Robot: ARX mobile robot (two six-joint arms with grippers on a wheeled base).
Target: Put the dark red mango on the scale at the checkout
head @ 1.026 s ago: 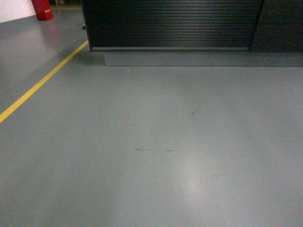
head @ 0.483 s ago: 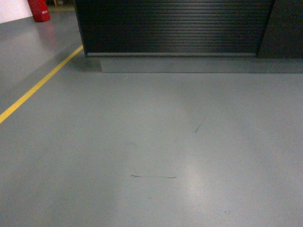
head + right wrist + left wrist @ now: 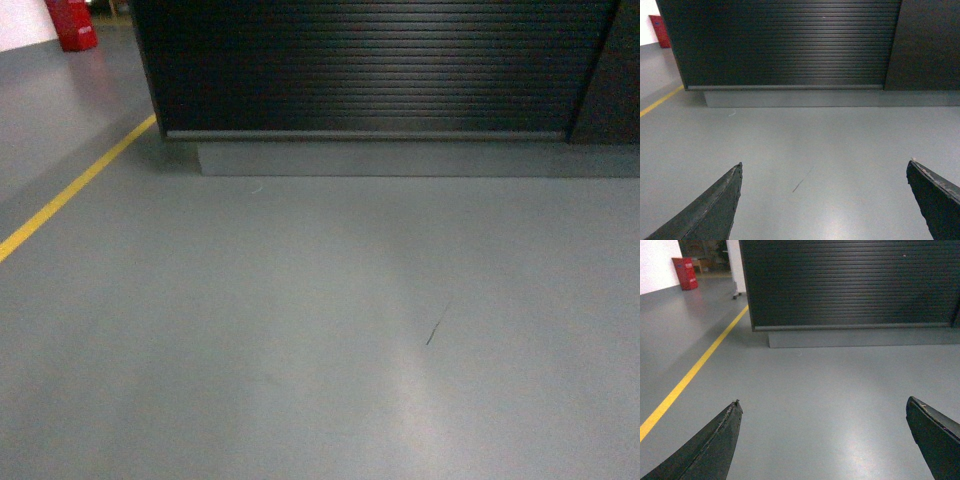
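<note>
The checkout (image 3: 370,70) stands ahead, a dark counter with a horizontally ribbed front and a grey base (image 3: 400,158); it also fills the top of the left wrist view (image 3: 850,285) and the right wrist view (image 3: 785,45). The dark red mango and the scale are out of view. My left gripper (image 3: 822,405) is open over bare grey floor, nothing between its fingers. My right gripper (image 3: 825,165) is open too, holding nothing. Neither gripper shows in the head view.
A yellow floor line (image 3: 70,192) runs diagonally along the left. A red box (image 3: 70,25) stands at the far left by a white wall. A dark panel (image 3: 925,45) adjoins the counter on the right. Grey floor (image 3: 300,330) lies between me and the counter.
The counter has grown larger and lower in the head view, and the floor scuff marks have slid down toward me; the base has rolled closer to the checkout.
</note>
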